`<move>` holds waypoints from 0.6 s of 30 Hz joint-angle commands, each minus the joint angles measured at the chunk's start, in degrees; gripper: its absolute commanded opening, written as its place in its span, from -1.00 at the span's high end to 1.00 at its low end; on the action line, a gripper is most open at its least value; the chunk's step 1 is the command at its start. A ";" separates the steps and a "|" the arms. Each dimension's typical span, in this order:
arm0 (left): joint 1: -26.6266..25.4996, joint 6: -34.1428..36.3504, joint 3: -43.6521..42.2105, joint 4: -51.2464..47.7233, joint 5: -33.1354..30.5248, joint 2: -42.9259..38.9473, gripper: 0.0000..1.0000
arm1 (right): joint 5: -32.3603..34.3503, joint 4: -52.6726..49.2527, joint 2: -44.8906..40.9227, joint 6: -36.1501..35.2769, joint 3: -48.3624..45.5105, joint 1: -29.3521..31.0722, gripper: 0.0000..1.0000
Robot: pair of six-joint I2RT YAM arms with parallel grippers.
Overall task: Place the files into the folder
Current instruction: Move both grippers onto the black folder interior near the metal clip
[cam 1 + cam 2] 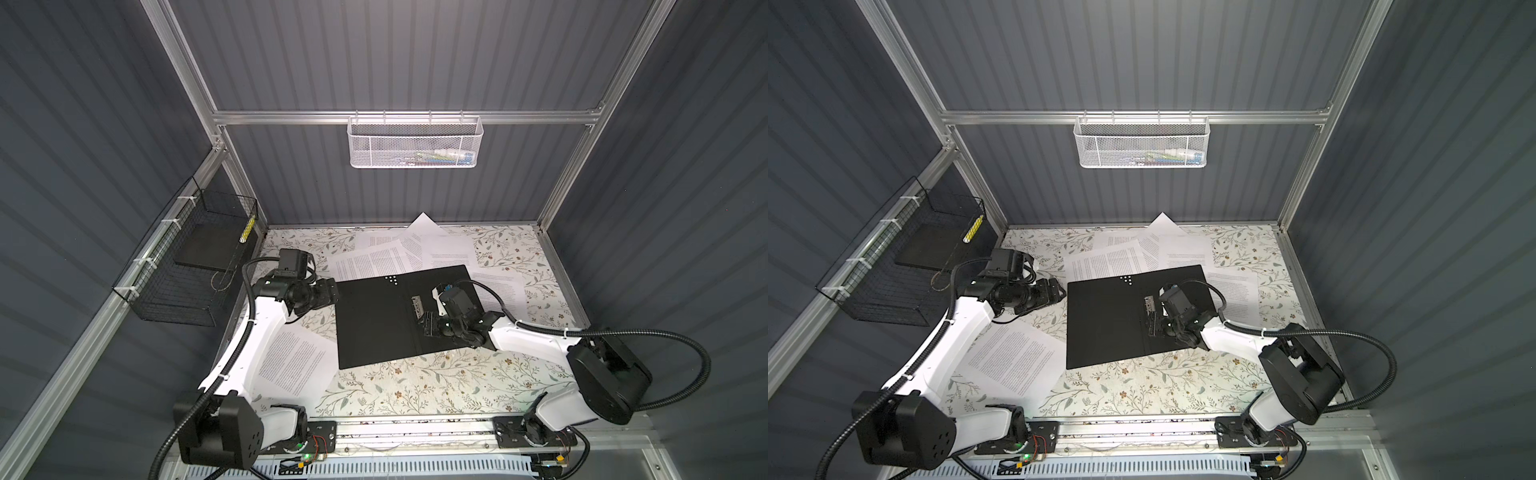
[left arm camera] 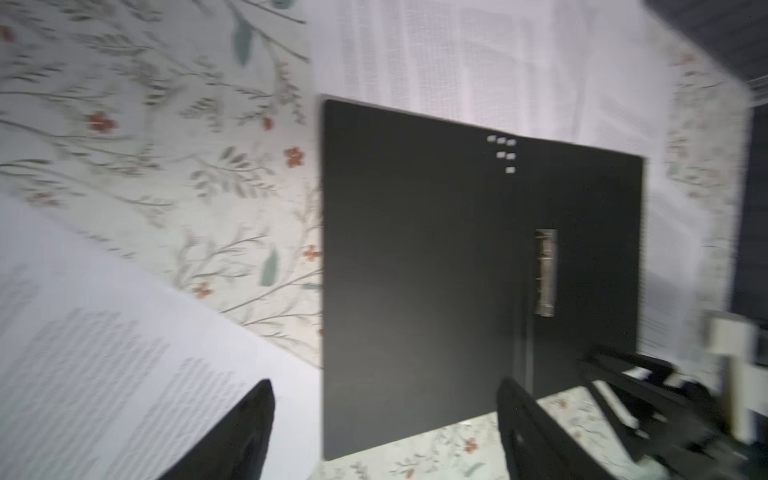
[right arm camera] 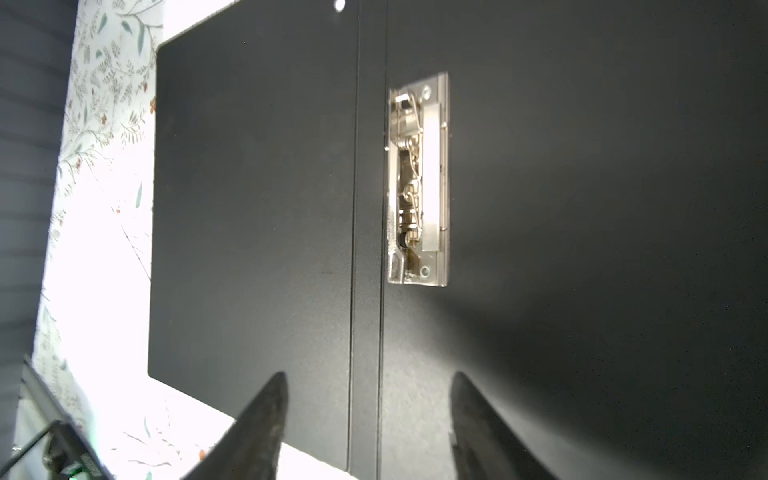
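Both top views give me the whole cell. The folder (image 1: 374, 320) lies open, black inside up, at mid-frame on the floral table cover (image 1: 436, 386). The files (image 1: 370, 259) are loose printed sheets. Most are fanned out above and right of the folder, some tucked under its far edge. One sheet (image 1: 291, 361) lies at lower left, partly hidden by my left arm. My right gripper (image 1: 424, 322) hangs over the folder's spine beside the metal clip (image 1: 417, 306), and my left gripper (image 1: 332, 291) sits just beside the folder's upper left corner. Dark grey ribbed walls and an aluminium frame close the cell in. A white mesh basket (image 1: 415, 141) hangs on the back rail at upper centre, and a black wire basket (image 1: 187, 266) hangs at left.

The left wrist view is blurred, but it settles what I cannot judge from above: the left gripper (image 2: 386, 415) is spread wide and empty. Six white dots (image 2: 503, 151) mark the folder.

The right wrist view is sharp. The right gripper (image 3: 370, 395) is released, its fingers apart and empty, astride the spine crease. Only here do the clip's springs and rivets show.
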 commanded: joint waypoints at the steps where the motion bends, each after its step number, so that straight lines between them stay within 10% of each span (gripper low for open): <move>1: -5.90 -3.27 -3.81 9.80 15.51 3.08 -0.83 | -3.42 2.46 1.43 2.29 0.70 -1.65 -0.11; 9: -12.91 -13.09 -14.76 27.93 22.36 10.64 -1.00 | -5.94 5.13 5.48 4.01 1.75 -3.31 0.12; 18: -12.91 -10.62 -18.75 25.27 18.35 14.97 -0.99 | -9.15 8.36 9.30 4.55 2.53 -5.31 0.46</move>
